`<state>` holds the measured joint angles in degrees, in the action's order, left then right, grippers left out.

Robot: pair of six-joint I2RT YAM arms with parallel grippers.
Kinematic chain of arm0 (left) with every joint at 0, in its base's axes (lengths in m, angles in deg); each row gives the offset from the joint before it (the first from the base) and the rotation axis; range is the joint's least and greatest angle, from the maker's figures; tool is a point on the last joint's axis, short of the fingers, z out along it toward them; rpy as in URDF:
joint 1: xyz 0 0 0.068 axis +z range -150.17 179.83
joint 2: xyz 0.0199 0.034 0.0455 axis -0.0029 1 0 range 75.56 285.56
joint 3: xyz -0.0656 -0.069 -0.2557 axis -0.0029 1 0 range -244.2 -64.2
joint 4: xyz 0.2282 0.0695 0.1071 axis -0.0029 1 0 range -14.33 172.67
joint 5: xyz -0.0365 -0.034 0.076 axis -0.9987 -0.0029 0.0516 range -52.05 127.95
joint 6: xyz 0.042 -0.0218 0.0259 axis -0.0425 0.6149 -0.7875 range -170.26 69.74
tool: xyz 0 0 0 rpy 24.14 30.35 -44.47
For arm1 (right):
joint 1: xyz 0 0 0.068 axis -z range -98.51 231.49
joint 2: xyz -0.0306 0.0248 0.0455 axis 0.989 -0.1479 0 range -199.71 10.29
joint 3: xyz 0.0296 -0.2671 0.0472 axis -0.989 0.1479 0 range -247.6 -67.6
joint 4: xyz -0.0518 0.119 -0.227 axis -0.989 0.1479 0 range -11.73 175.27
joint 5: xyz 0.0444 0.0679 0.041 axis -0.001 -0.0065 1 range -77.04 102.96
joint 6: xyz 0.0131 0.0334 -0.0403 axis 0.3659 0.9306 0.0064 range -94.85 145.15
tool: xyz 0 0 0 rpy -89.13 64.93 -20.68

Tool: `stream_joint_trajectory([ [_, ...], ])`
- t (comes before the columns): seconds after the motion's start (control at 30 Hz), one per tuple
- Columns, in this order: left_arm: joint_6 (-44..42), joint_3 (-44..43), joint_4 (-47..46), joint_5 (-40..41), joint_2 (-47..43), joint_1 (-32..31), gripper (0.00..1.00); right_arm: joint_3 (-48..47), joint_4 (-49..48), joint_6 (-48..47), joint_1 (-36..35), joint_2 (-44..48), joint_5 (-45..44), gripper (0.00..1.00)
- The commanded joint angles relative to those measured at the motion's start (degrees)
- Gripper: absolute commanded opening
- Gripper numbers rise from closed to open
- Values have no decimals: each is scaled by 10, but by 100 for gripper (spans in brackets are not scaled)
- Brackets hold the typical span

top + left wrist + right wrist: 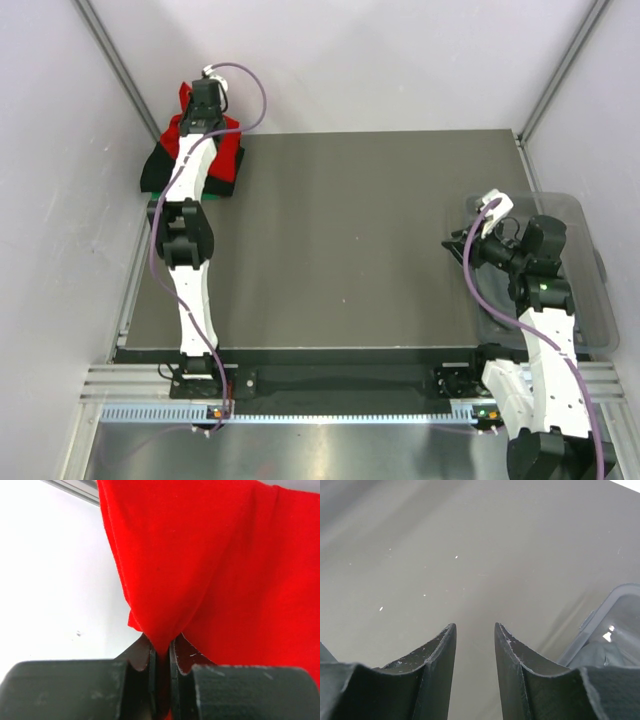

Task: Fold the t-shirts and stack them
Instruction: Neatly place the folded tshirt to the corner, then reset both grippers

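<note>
Your left jaws pinch a fold of the red t-shirt at the far left corner of the tabletop, your right jaws sit spread and empty, and the cloth looks light and floppy, so hold a hem.

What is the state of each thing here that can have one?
left gripper: shut on the red t-shirt.
red t-shirt: folded, pinched by that gripper.
black t-shirt: folded in the same pile.
right gripper: open, empty.
clear plastic bin: open, grey cloth inside.

Top camera looks down from behind — wrist cameras hug their jaws.
</note>
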<state>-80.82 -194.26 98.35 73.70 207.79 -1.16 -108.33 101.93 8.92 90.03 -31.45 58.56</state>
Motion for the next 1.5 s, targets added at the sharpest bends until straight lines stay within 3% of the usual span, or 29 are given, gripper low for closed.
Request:
stream_joint_trajectory([
  [0.0, -45, -5, -86, 31, 4, 0, 0, -1, -27, 1, 9, 3, 18, 37],
  [0.57, -71, 22, -118, 56, 35, 44, 2, 7, -37, 2, 11, -8, 20, 38],
  [0.63, -75, 31, -138, 57, 30, 42, 31, 7, -38, 3, 11, -7, 19, 41],
  [0.67, -73, 53, -161, 66, 25, 41, 67, 7, -40, 3, 12, -6, 18, 42],
  [0.77, -57, 123, -222, 55, -15, 33, 99, 8, -41, 2, 15, -4, 17, 47],
  [0.87, -29, 185, -276, 36, -57, 13, 99, 8, -42, 5, 17, 0, 19, 52],
  [1.0, 54, 217, -197, 17, -107, -33, 99, -2, -41, 11, 17, -3, 17, 58],
  [1.1, 105, 277, -161, -4, -199, -77, 99, -36, -35, 21, 17, -24, -4, 75],
  [1.13, 121, 306, -149, -18, -219, -88, 99, -49, -31, 25, 17, -32, -11, 94],
  [1.17, 130, 319, -125, -23, -239, -111, 99, -77, -27, 32, 17, -42, -19, 100],
  [1.33, 213, 372, -3, -109, -367, -165, 99, -183, 43, 34, 6, -163, -85, 100],
  [1.47, 273, 435, 80, -265, -456, -178, 99, -267, 120, 23, -25, -244, -147, 100],
])
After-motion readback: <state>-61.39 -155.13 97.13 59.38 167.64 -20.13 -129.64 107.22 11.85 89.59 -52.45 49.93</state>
